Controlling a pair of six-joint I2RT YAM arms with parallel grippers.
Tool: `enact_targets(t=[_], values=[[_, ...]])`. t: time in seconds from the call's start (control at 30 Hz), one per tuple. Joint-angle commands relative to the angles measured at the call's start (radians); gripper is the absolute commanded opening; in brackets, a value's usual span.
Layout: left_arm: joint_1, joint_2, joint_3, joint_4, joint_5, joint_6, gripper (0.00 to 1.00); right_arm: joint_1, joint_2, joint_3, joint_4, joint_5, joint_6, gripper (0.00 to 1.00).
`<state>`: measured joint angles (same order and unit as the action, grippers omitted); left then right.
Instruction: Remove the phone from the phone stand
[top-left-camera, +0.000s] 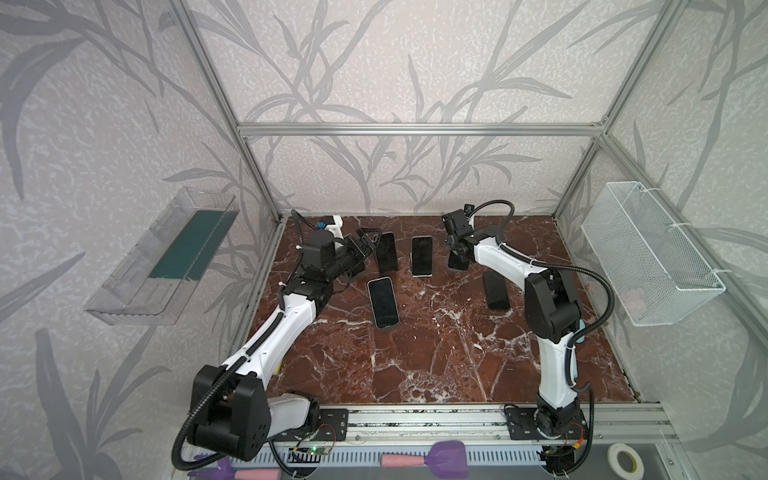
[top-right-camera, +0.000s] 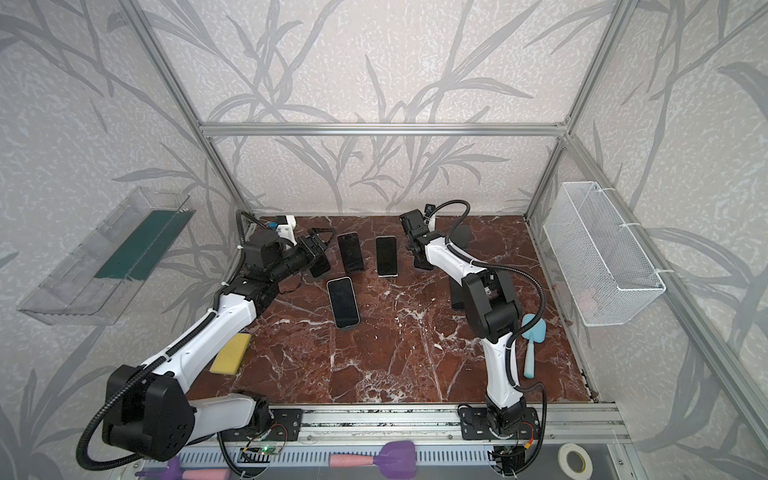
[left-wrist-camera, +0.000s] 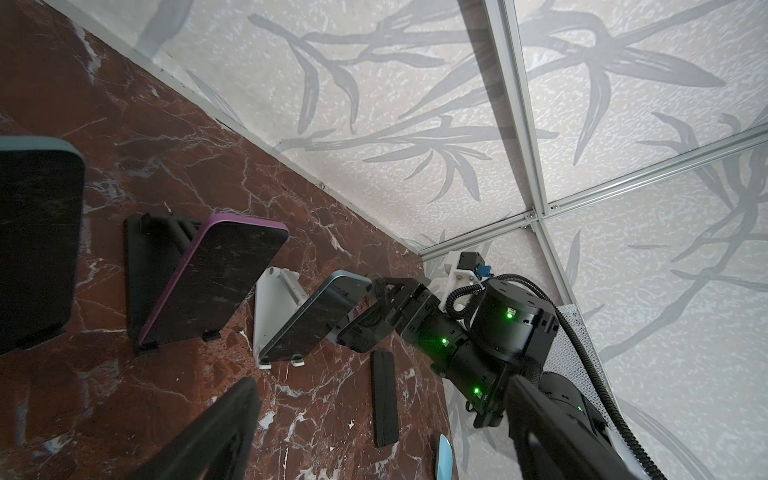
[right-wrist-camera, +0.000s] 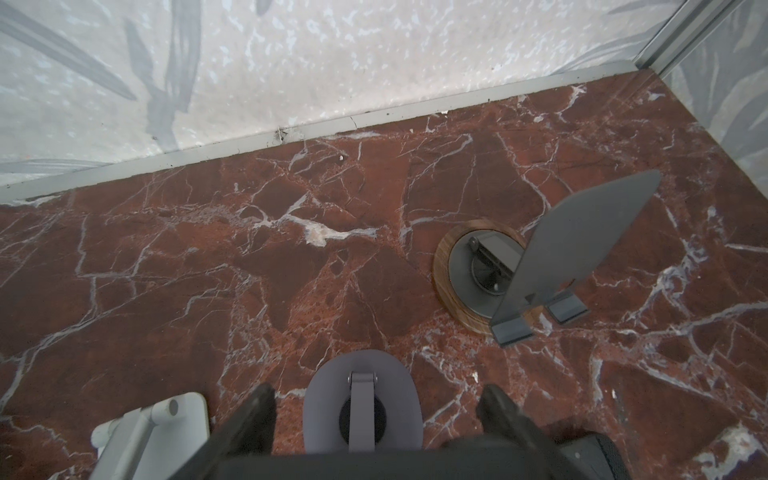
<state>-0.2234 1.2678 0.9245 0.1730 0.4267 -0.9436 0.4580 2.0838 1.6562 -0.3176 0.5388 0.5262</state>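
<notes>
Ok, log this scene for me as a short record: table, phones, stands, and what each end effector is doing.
table: red marble, white veins
phones on stands: purple-edged phone on black stand; blue-edged phone on white stand; large phone nearest the front
lying flat: dark slab, probably a phone
empty stand: wood-based stand, no phone
left end effector: open, holding nothing
right end effector: fingers either side of grey stand; grip unclear
</notes>
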Motion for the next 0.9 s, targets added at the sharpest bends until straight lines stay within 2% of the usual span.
enact_targets(t=[0.0,0.6,0.87], values=[[0.004,0.007,-0.013,0.028,0.014,-0.008,0.93,0.0,-0.059,-0.037,0.028,-0.008,-0.028,0.7],[0.002,0.002,-0.012,0.032,0.021,-0.004,0.93,0.014,-0.234,-0.12,0.092,-0.061,-0.12,0.66],[-0.014,-0.001,-0.012,0.032,0.021,-0.009,0.93,0.036,-0.369,-0.24,0.096,-0.09,-0.141,0.66]])
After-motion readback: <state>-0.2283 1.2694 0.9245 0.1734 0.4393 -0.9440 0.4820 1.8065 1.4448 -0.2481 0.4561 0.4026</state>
